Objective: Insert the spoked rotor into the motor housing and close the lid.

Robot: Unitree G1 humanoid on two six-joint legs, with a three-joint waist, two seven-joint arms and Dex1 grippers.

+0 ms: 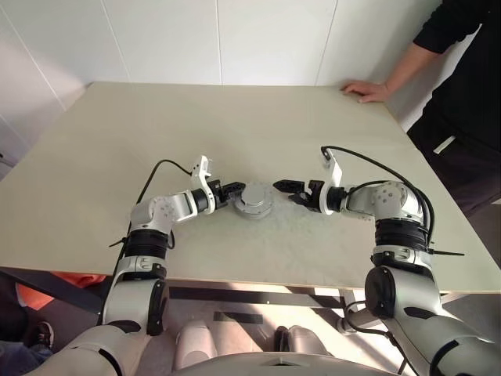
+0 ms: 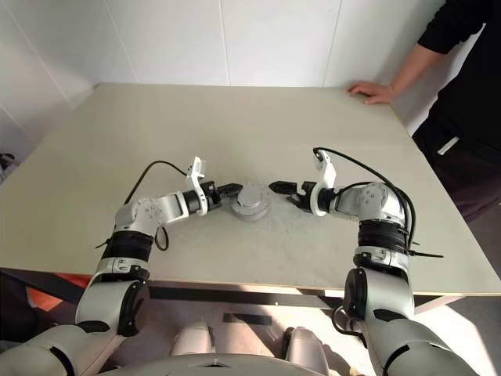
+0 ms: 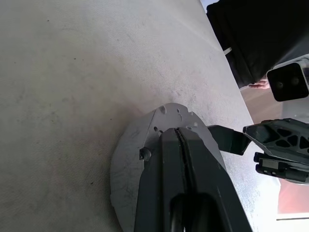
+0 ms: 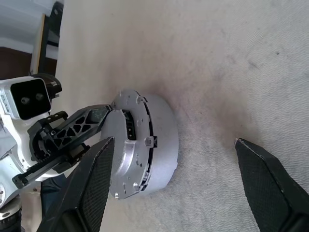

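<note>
The motor housing (image 1: 255,210) is a short round silver-grey cylinder at the middle of the table. The lid (image 1: 254,197) lies on top of it, plain silver-grey face up. The spoked rotor is hidden. My left gripper (image 1: 239,189) is shut, and its fingertips (image 3: 179,137) rest on the lid's (image 3: 137,145) left edge. My right gripper (image 1: 285,189) stands open just right of the housing, apart from it, with nothing between its fingers. In the right wrist view the housing (image 4: 164,140) lies ahead, in line with the gap between the two spread fingers (image 4: 99,164).
A person stands at the table's far right corner with a hand (image 1: 368,91) resting on the tabletop (image 1: 235,125). The table's front edge (image 1: 258,282) runs close below both arms.
</note>
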